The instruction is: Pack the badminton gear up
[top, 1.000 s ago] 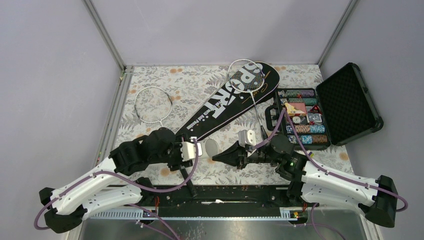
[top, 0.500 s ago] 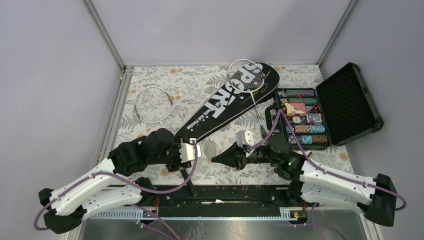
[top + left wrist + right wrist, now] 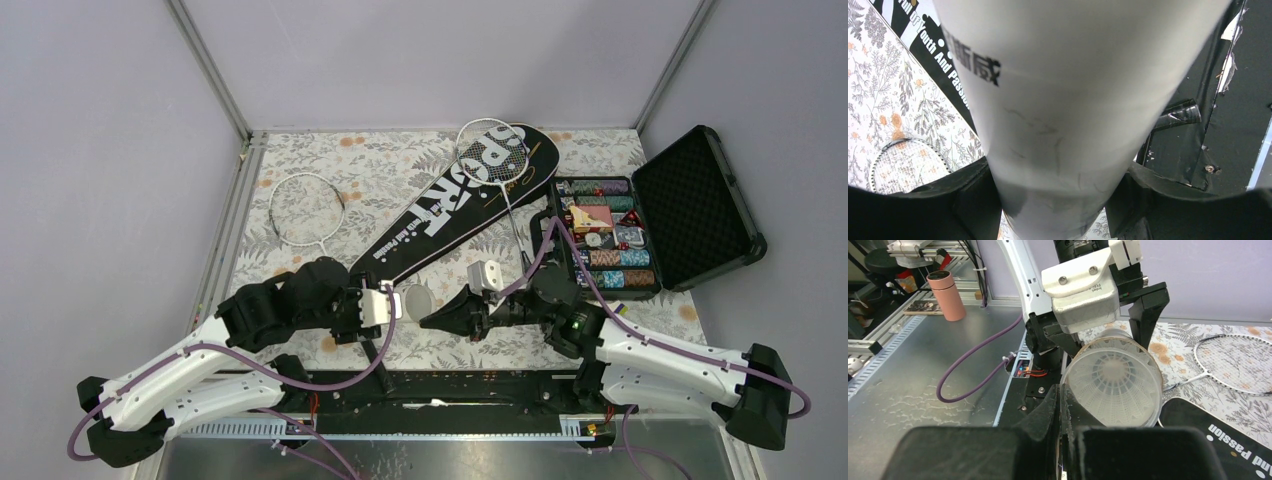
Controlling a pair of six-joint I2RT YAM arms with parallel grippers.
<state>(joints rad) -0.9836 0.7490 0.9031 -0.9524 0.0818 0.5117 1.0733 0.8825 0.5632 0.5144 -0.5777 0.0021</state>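
My left gripper (image 3: 392, 301) is shut on the white cardboard tube (image 3: 416, 298), held tilted with its open mouth up toward the right arm; the tube fills the left wrist view (image 3: 1073, 100). The white shuttlecock (image 3: 1113, 382) sits in the tube mouth with its skirt facing out. My right gripper (image 3: 428, 321) is shut, its tips (image 3: 1063, 400) pinching the skirt's left edge at the tube rim. One racket (image 3: 307, 208) lies at the left. The other racket (image 3: 492, 160) lies on the black "SPORT" bag (image 3: 440, 210).
An open black case of poker chips (image 3: 650, 225) stands at the right. The black mounting rail (image 3: 430, 385) runs along the near edge. Purple cables loop from both arms.
My right gripper has moved a little left, toward the tube mouth. The left arm and tube have barely moved.
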